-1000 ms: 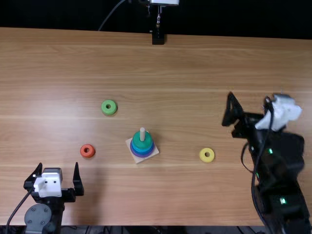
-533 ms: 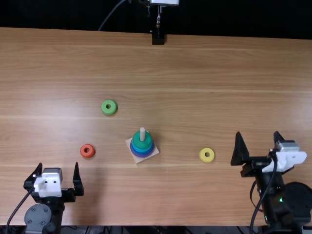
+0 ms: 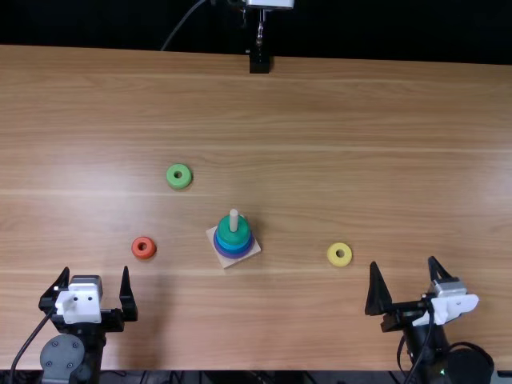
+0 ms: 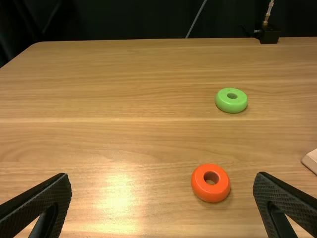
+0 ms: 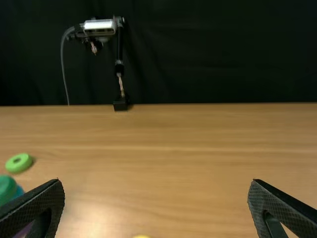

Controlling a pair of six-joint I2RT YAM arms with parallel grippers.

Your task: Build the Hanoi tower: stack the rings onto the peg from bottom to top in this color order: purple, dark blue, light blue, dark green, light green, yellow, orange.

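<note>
Fingers (image 3: 126, 294) of the left gripper (image 3: 95, 272) are standing wide apart, and those of the right gripper (image 3: 404, 262) are likewise spreading open. With twelve o'clock pointing to the table's far edge in the top view, the orange ring (image 3: 152, 248) is lying near the left gripper, toward its two o'clock, flat on the wooden table (image 3: 320, 120). The yellow ring (image 3: 330, 255) is lying flat near the right gripper, toward nine o'clock.

Between the two grippers, the wooden peg (image 3: 234, 216) is standing upright from a pale square base (image 3: 227, 262) that is sitting at an angle on the table. Around the peg, the dark green ring (image 3: 233, 236) is topping the stack, its light blue, dark blue and purple companions widening beneath it. The peg's tip is poking out above. From this stack, the orange ring is resting near nine o'clock, the yellow one near three, and the light green ring (image 3: 170, 176) between ten and eleven, flat on the wood. Farther out, toward twelve, a black mount (image 3: 260, 62) is standing by the far edge, with dark cloth (image 5: 223, 54) hanging behind.
</note>
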